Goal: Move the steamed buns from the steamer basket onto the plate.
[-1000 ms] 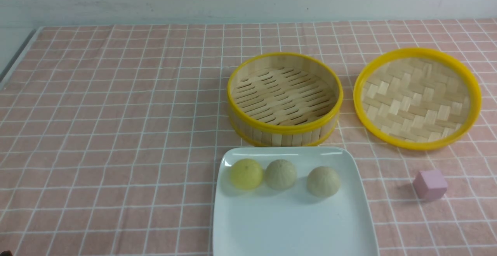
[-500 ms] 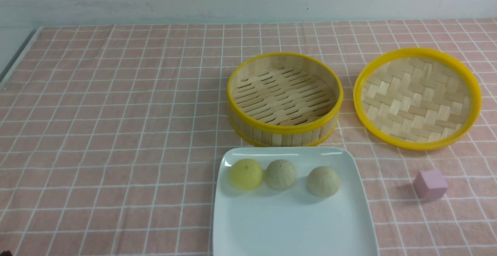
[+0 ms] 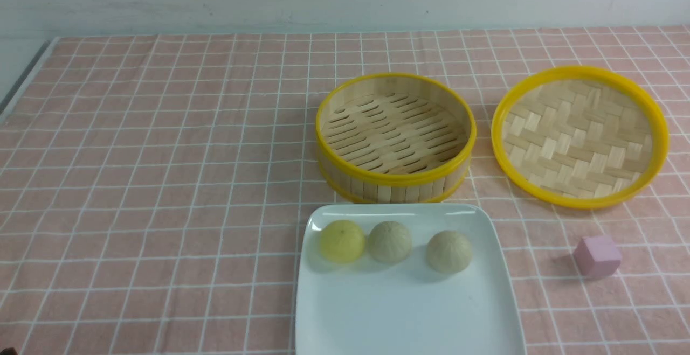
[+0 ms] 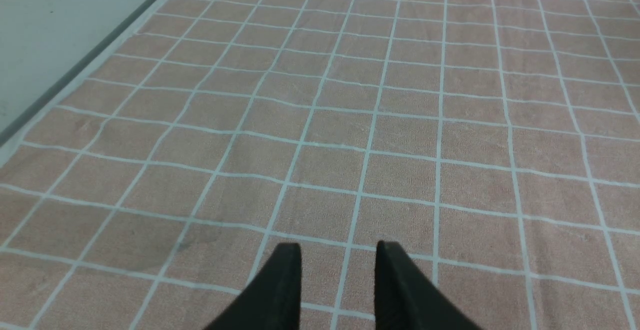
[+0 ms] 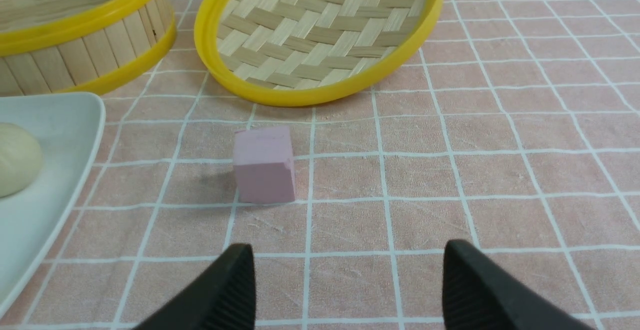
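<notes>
Three steamed buns lie in a row on the white square plate: a pale yellow one, a beige one and another beige one. The steamer basket behind the plate holds nothing. Neither arm shows in the front view. My left gripper is open over bare pink checked cloth. My right gripper is wide open above the cloth, near the pink cube, with nothing between its fingers. The plate's corner and one beige bun show in the right wrist view.
A shallow yellow-rimmed woven tray sits right of the basket. The small pink cube stands right of the plate. The cloth's left edge meets a grey table border. A white wall runs behind the table.
</notes>
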